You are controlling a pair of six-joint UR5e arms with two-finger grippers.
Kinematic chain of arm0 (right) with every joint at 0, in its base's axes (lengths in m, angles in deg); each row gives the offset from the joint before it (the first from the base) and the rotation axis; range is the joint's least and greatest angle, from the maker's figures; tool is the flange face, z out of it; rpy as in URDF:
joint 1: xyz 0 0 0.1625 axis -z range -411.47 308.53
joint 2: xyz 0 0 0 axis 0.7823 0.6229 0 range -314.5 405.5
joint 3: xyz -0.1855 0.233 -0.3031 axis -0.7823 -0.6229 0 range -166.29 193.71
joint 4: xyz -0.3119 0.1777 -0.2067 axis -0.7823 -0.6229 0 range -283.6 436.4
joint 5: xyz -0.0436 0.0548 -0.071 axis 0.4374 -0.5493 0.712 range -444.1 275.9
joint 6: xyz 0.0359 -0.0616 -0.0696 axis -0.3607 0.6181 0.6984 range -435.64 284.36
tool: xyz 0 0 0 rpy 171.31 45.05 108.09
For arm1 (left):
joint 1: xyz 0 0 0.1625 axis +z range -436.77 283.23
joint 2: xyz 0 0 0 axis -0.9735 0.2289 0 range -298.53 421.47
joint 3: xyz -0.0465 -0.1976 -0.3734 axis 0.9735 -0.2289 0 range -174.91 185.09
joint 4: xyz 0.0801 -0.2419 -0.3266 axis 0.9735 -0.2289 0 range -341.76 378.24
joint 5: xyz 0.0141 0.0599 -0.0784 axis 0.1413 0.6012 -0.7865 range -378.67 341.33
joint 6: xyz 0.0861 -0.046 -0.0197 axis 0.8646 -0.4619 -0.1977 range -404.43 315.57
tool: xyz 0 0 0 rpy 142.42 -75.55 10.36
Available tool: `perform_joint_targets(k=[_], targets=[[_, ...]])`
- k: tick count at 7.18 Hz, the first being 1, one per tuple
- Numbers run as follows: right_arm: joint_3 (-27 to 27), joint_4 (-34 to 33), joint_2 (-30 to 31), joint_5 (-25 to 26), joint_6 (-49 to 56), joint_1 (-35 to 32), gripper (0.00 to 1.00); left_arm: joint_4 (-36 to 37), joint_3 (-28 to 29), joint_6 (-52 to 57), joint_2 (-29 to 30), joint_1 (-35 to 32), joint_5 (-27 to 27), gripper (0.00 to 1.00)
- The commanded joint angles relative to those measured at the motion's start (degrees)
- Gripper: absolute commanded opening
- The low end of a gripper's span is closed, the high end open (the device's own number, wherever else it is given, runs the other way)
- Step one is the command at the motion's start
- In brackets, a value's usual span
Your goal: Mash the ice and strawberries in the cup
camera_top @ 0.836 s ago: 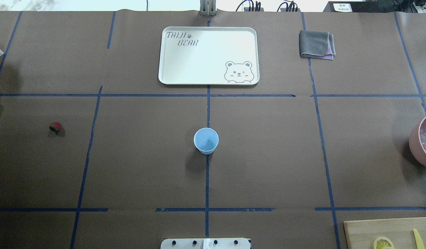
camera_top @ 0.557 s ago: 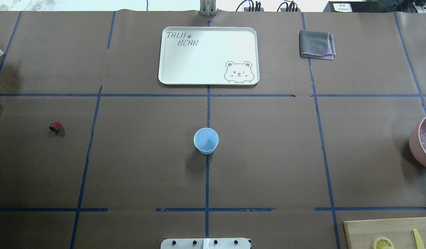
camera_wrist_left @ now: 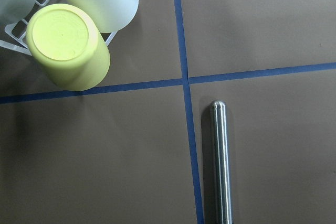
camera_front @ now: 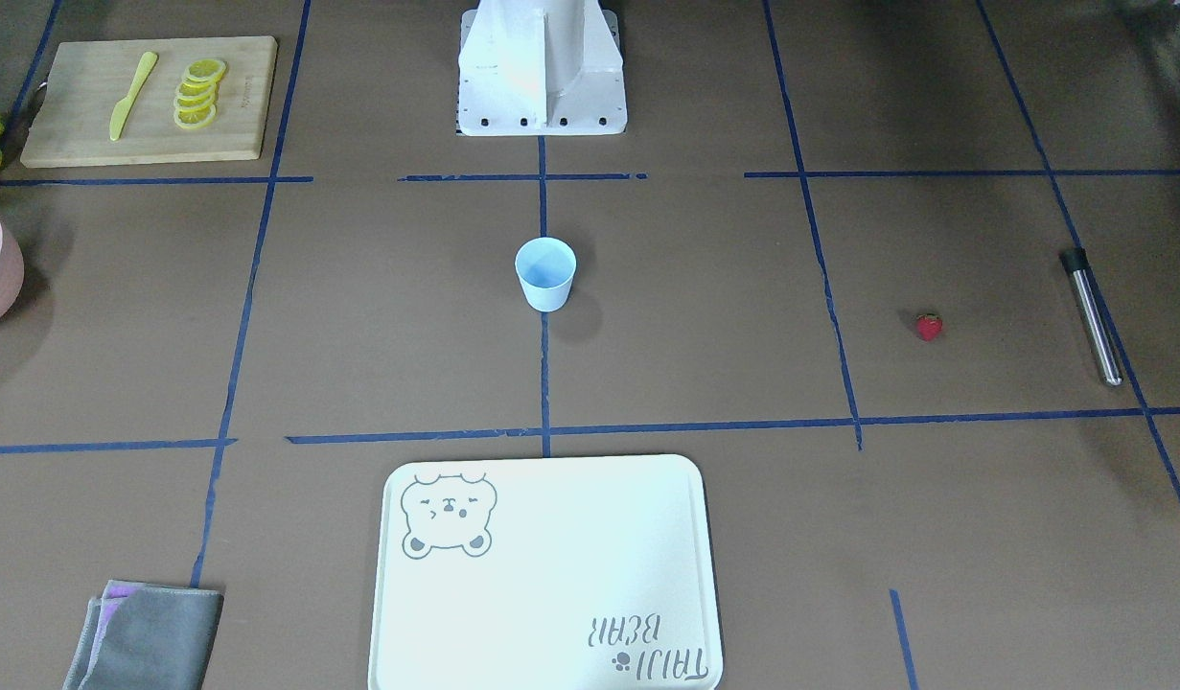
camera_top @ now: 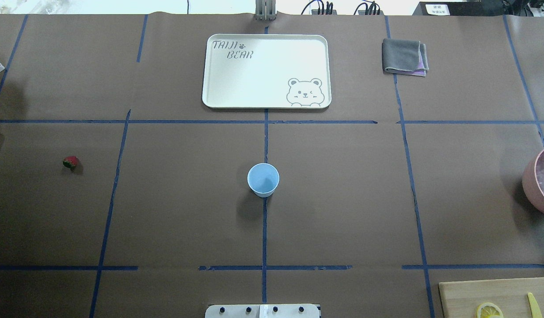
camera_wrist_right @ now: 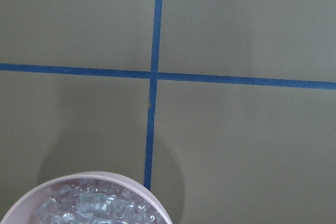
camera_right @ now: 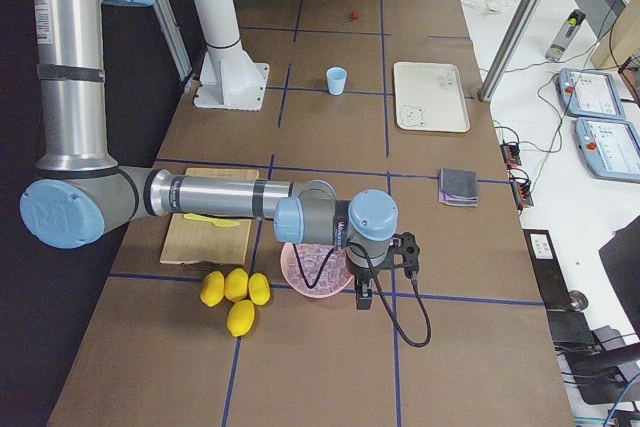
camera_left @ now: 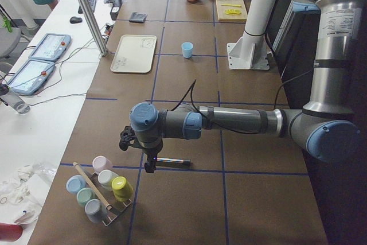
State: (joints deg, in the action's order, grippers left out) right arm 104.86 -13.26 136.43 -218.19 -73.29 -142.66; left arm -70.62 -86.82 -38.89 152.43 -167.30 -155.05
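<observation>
The pale blue cup stands upright in the middle of the table, with nothing visible inside it. A small red strawberry lies far off on the robot's left side. Ice fills a pink bowl at the right edge. My left gripper hangs over a steel rod lying on the table. My right gripper hovers just beyond the pink bowl. Both grippers show only in the side views, so I cannot tell whether they are open or shut. No fingers appear in either wrist view.
A white bear tray lies at the far middle, with a folded grey cloth to its right. A wooden board holds lemon slices and a yellow knife. Whole lemons and a cup rack sit at the table's ends.
</observation>
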Motion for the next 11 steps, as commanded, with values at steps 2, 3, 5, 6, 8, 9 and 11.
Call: perform_joint_targets(k=[2,3,5,6,8,9,11], targets=[[4.96,0.09,1.0,-0.38,-3.58,2.85,1.0,-0.09,-0.29,0.0,0.01,0.0,-0.03,1.0],[9.52,0.09,3.1,0.23,-6.36,5.04,0.99,0.0,-0.38,0.0,-0.08,0.0,-0.29,1.0],[12.03,0.09,4.52,1.55,-8.59,8.65,0.94,-0.09,-0.64,-0.09,-0.08,0.0,-0.29,1.0],[11.94,2.18,5.22,2.51,-8.07,9.88,0.93,-0.09,-0.64,-0.09,-0.08,0.0,-0.21,1.0],[11.5,7.02,7.78,3.31,-8.5,11.81,0.86,-0.09,-0.73,-0.09,-0.08,0.0,-0.29,1.0],[11.33,6.95,7.69,3.31,-8.59,13.3,0.84,-0.09,-0.73,-0.09,-0.08,0.0,-0.29,1.0],[11.06,7.04,6.99,3.13,-7.98,15.51,0.79,-0.09,-0.73,-0.09,-0.08,0.0,-0.29,1.0]])
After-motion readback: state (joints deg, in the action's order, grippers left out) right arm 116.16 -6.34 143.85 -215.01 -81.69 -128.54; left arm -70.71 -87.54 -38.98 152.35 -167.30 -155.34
